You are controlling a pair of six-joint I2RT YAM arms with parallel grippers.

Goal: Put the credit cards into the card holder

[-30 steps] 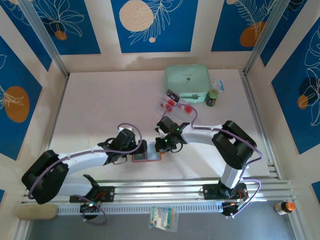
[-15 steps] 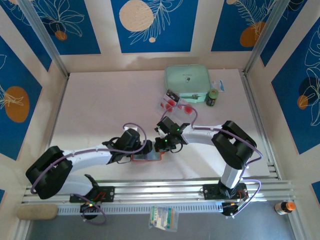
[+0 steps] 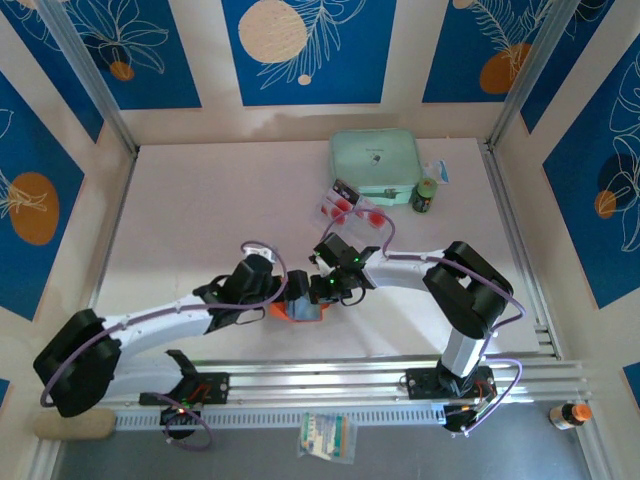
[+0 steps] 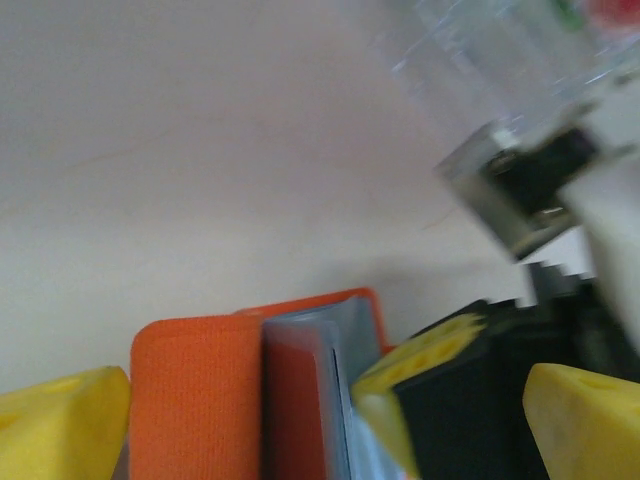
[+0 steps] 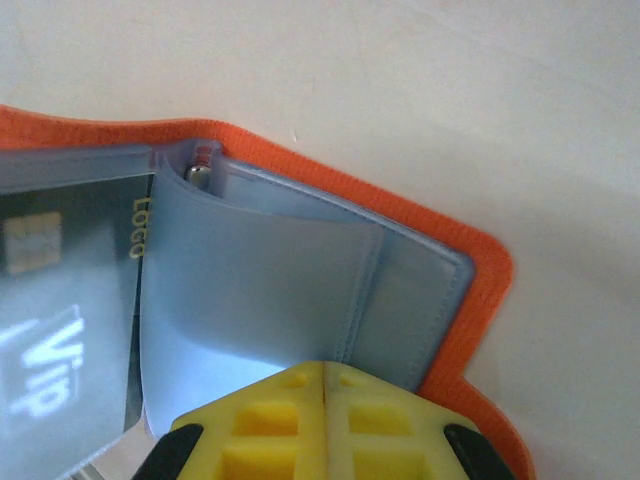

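Risk of card holder (image 3: 298, 309) snapping shut or skidding: left claw (image 4: 320, 425) spread astride cover (image 4: 195, 400), clamping nothing; right claw (image 5: 325, 390) pressed together at sleeve (image 5: 260, 290) edge.

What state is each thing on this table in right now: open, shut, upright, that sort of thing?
Card holder: open, clear sleeves showing, a card in one sleeve.
Cards: one already in the holder.
Mint case: closed.
Jar: upright.
Left gripper: jaws open wide, either side of the holder's edge.
Right gripper: jaws shut, over a sleeve.
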